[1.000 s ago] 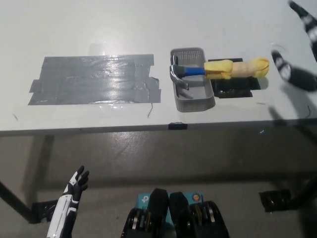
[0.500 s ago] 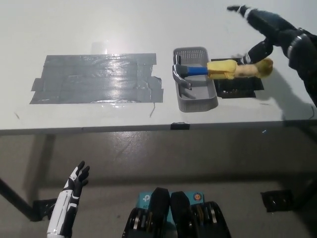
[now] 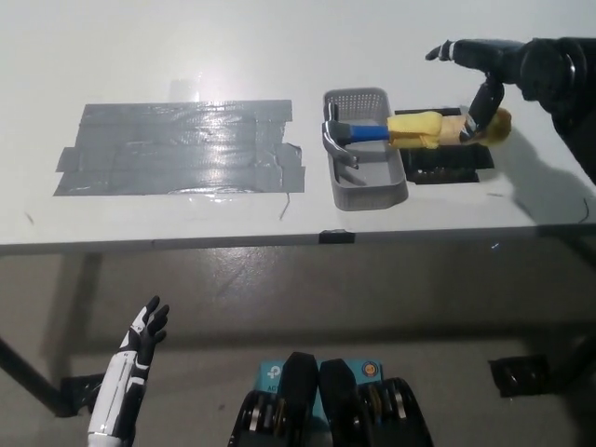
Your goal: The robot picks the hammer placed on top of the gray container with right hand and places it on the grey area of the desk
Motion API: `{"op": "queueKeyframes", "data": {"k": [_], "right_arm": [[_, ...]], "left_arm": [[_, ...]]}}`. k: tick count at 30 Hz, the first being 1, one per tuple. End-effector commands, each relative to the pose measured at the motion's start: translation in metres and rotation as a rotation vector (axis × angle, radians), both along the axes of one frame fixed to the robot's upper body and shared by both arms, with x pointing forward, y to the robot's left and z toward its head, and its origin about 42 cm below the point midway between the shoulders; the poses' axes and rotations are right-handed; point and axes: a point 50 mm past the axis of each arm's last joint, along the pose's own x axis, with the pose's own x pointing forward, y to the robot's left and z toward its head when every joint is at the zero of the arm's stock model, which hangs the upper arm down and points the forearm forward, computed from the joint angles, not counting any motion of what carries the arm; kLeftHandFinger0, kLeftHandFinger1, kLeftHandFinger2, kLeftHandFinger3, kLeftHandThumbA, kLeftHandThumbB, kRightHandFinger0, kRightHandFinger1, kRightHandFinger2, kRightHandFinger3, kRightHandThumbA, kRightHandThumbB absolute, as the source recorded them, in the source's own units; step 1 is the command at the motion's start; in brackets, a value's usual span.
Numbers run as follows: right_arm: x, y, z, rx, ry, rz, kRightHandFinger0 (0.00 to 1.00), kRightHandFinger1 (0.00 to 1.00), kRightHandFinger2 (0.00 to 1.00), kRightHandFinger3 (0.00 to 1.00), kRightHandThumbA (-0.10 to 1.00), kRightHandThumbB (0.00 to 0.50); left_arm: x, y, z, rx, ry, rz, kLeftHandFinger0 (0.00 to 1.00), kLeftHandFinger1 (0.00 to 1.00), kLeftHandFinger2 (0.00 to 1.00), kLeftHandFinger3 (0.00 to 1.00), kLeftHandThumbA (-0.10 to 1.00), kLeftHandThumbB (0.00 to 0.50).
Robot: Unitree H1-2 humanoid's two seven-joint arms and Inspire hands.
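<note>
A hammer with a steel head, blue neck and yellow grip lies across the right rim of the gray container on the white desk. Its head sits inside the container and its grip sticks out to the right over a black patch. My black right hand hovers open above the grip's far end, fingers spread, one reaching down toward the grip. The grey area of tape lies left of the container. My white left hand rests open at the lower left, below the desk.
The desk's front edge runs across the middle of the picture, with floor below it. A desk foot shows at the lower right. Bare white desk surface lies behind the tape and the container.
My right hand has come in from the far right edge and dropped lower over the hammer's grip end. The hammer and container have not moved. The left hand stays low.
</note>
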Motion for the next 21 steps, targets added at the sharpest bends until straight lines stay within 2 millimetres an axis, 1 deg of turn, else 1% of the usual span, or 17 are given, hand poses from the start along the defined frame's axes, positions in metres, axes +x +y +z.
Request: {"op": "queueKeyframes", "data": {"k": [1, 3, 5, 6, 7, 8, 11, 13, 14, 16, 17, 20, 21], "right_arm": [[0.007, 0.020, 0.042, -0.007, -0.067, -0.019, 1.00, 1.00, 1.00, 1.00, 1.00, 0.490], [0.011, 0.026, 0.041, 0.038, -0.022, -0.031, 1.00, 1.00, 1.00, 1.00, 1.00, 0.463], [0.013, 0.029, 0.043, 0.092, 0.029, -0.027, 1.00, 1.00, 1.00, 1.00, 1.00, 0.403], [0.014, 0.029, 0.043, 0.119, 0.058, -0.024, 1.00, 1.00, 1.00, 1.00, 1.00, 0.381], [0.015, 0.029, 0.043, 0.129, 0.061, -0.028, 1.00, 1.00, 1.00, 1.00, 1.00, 0.403], [0.017, 0.029, 0.043, 0.127, 0.052, -0.043, 1.00, 1.00, 1.00, 1.00, 1.00, 0.413], [0.019, 0.029, 0.042, 0.131, 0.054, -0.058, 1.00, 1.00, 1.00, 1.00, 1.00, 0.385], [0.020, 0.029, 0.041, 0.130, 0.057, -0.072, 1.00, 1.00, 1.00, 1.00, 1.00, 0.377], [0.021, 0.029, 0.040, 0.141, 0.072, -0.072, 1.00, 1.00, 1.00, 1.00, 1.00, 0.346], [0.022, 0.029, 0.036, 0.146, 0.087, -0.050, 1.00, 1.00, 1.00, 1.00, 1.00, 0.328], [0.022, 0.031, 0.035, 0.141, 0.093, -0.062, 1.00, 1.00, 1.00, 1.00, 1.00, 0.332], [0.023, 0.034, 0.030, 0.106, 0.097, -0.087, 1.00, 1.00, 1.00, 1.00, 1.00, 0.365], [0.023, 0.035, 0.029, 0.115, 0.103, -0.096, 1.00, 1.00, 1.00, 1.00, 1.00, 0.358]], "left_arm": [[0.003, 0.000, 0.014, 0.008, -0.064, -0.030, 1.00, 1.00, 1.00, 1.00, 1.00, 0.168], [0.003, 0.001, 0.015, 0.014, -0.065, -0.028, 1.00, 1.00, 1.00, 1.00, 1.00, 0.173], [0.004, 0.001, 0.017, 0.016, -0.063, -0.029, 1.00, 1.00, 1.00, 1.00, 1.00, 0.175], [0.004, 0.000, 0.017, 0.013, -0.062, -0.031, 1.00, 1.00, 1.00, 1.00, 1.00, 0.176], [0.005, -0.001, 0.017, 0.011, -0.063, -0.034, 1.00, 1.00, 1.00, 1.00, 1.00, 0.176], [0.006, -0.001, 0.018, 0.014, -0.067, -0.037, 1.00, 1.00, 1.00, 1.00, 1.00, 0.175], [0.007, 0.001, 0.020, 0.018, -0.073, -0.039, 1.00, 1.00, 1.00, 1.00, 1.00, 0.171], [0.008, 0.000, 0.021, 0.021, -0.073, -0.043, 1.00, 1.00, 1.00, 1.00, 1.00, 0.170], [0.008, 0.000, 0.021, 0.020, -0.077, -0.043, 1.00, 1.00, 1.00, 1.00, 1.00, 0.168], [0.008, -0.001, 0.022, 0.016, -0.071, -0.043, 1.00, 1.00, 1.00, 1.00, 1.00, 0.178], [0.008, 0.000, 0.022, 0.019, -0.070, -0.045, 1.00, 1.00, 1.00, 1.00, 1.00, 0.180], [0.007, 0.000, 0.022, 0.015, -0.074, -0.048, 1.00, 1.00, 1.00, 1.00, 1.00, 0.183], [0.007, 0.000, 0.022, 0.014, -0.073, -0.048, 1.00, 1.00, 1.00, 1.00, 1.00, 0.183]]}}
